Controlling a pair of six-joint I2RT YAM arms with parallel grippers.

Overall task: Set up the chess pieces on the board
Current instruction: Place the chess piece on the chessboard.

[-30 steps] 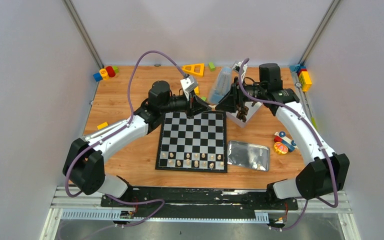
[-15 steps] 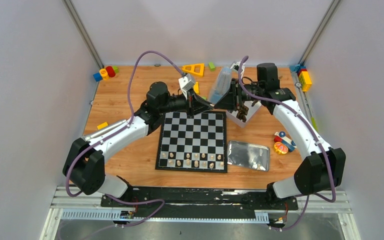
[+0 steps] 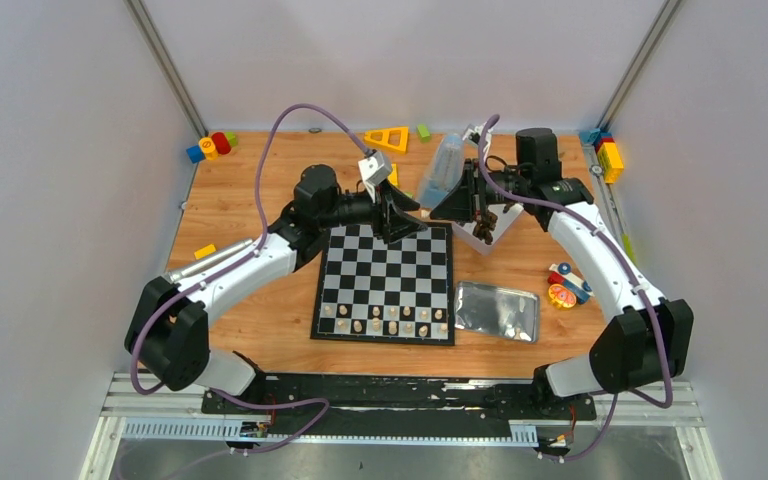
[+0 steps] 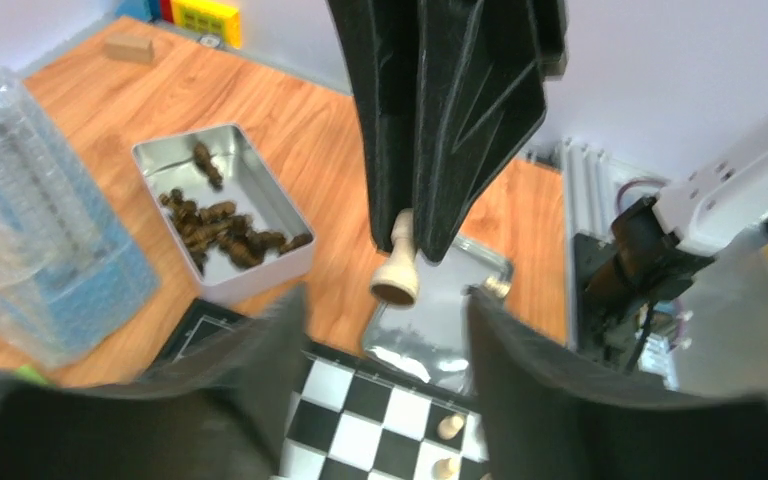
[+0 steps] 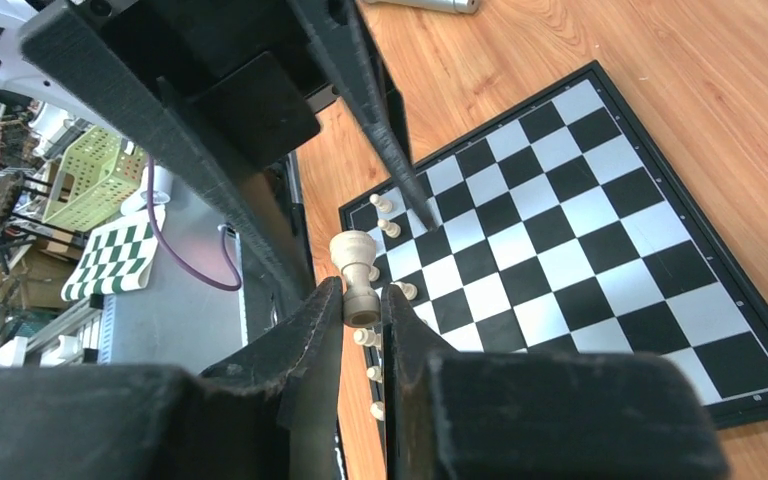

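A cream chess piece [image 5: 357,272] hangs in the air over the board's far edge, with my right gripper [image 5: 363,305] shut on its top. In the left wrist view the same piece [image 4: 397,270] sticks out below the right fingers [image 4: 440,110]. My left gripper [image 4: 385,330] stands open around it, its fingers apart from the piece. The two grippers meet tip to tip, the left [image 3: 400,218] and the right [image 3: 438,210]. Several cream pieces [image 3: 385,322] stand in the near rows of the black-and-white board [image 3: 385,270].
A white tin [image 4: 222,215] holding dark pieces sits right of the board's far corner, beside a clear plastic bottle [image 3: 442,168]. A flat silver tin [image 3: 498,310] lies right of the board. Coloured toy blocks [image 3: 210,147] line the table's far corners and right side.
The right gripper has closed on the piece, and the left gripper, shut on it before, has opened. Both arms stay near the board's far edge.
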